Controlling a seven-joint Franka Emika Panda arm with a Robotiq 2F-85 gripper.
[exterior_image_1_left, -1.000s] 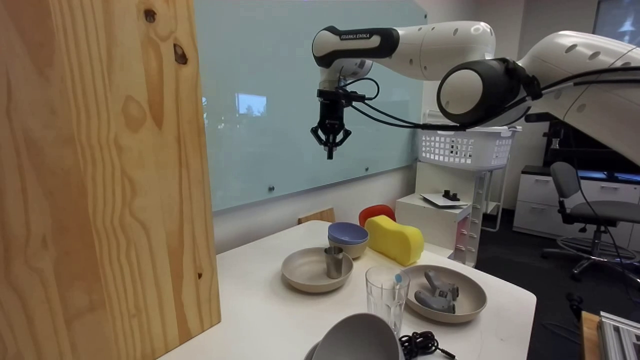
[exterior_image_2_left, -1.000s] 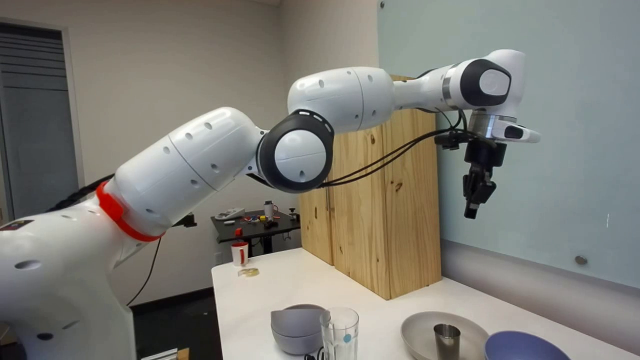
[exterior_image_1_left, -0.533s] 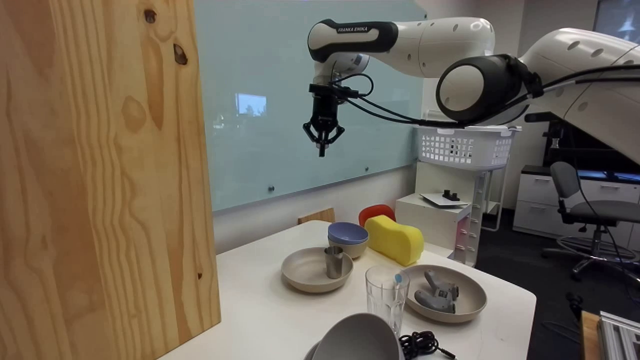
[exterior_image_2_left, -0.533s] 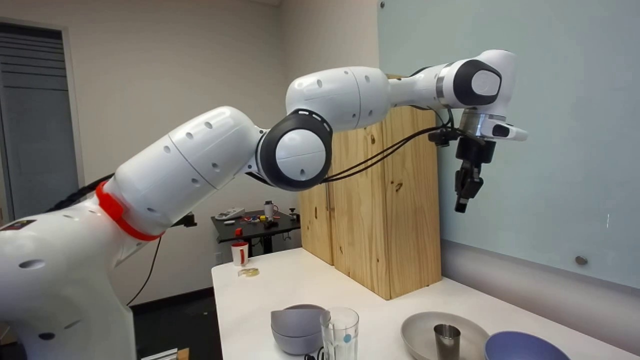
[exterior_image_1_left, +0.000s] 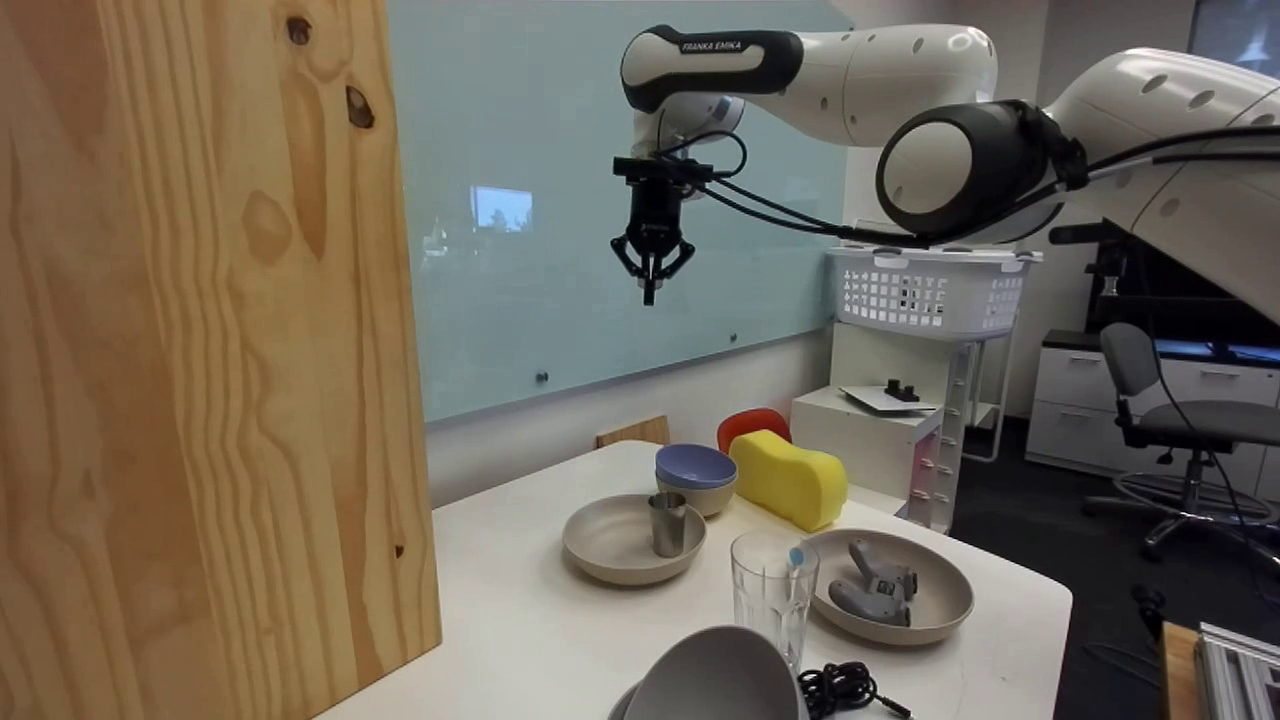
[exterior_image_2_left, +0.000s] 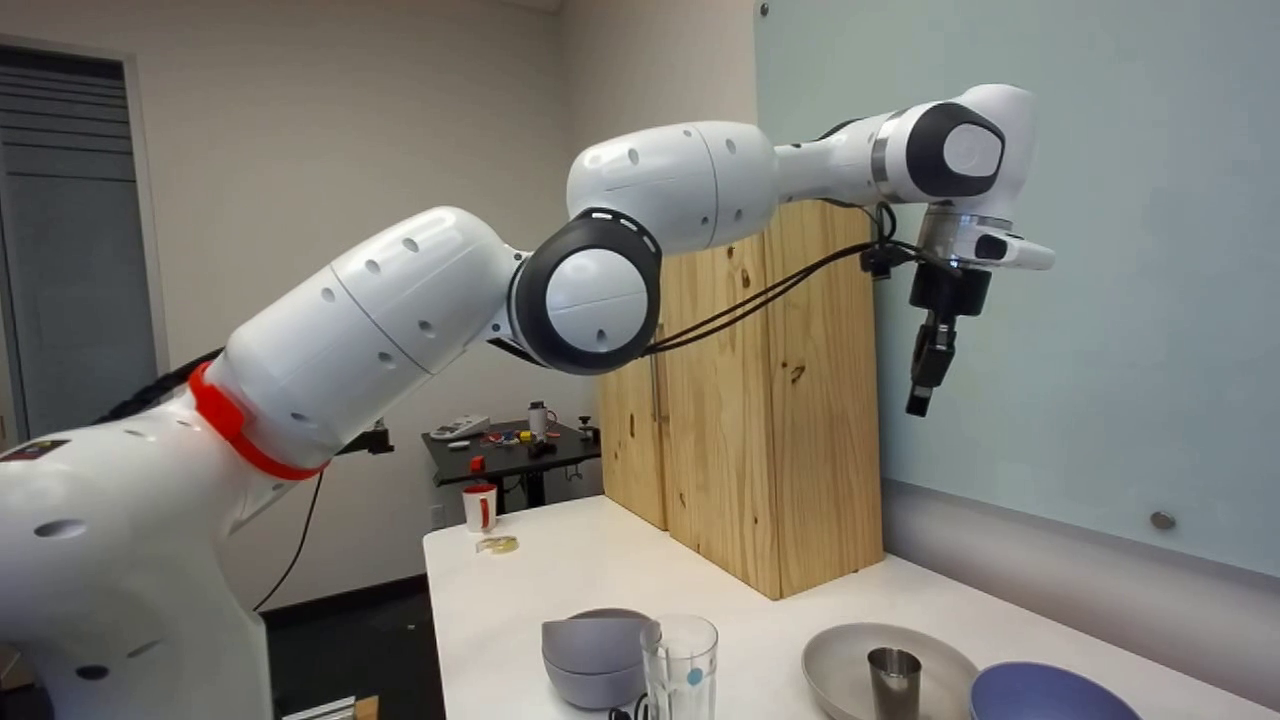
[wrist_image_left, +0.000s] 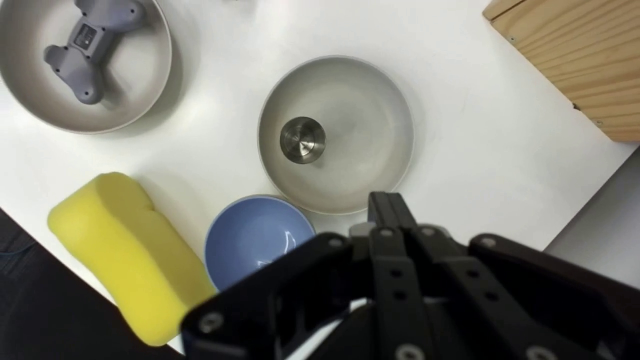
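My claw (wrist_image_left: 387, 200): higher than a second ago, clenched tight.
Metal cup (wrist_image_left: 302, 140): upright inside the beige bowl (wrist_image_left: 367, 140), well below me.

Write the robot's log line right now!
gripper: shut, holding nothing; above table; metal cup: upright in beige dish; game controller: in other dish

Soft indoor light, faint shadows, glare on glass board (exterior_image_1_left: 575, 265), glints in blue bowl (wrist_image_left: 254, 239), hand (wrist_image_left: 388, 201) blurred
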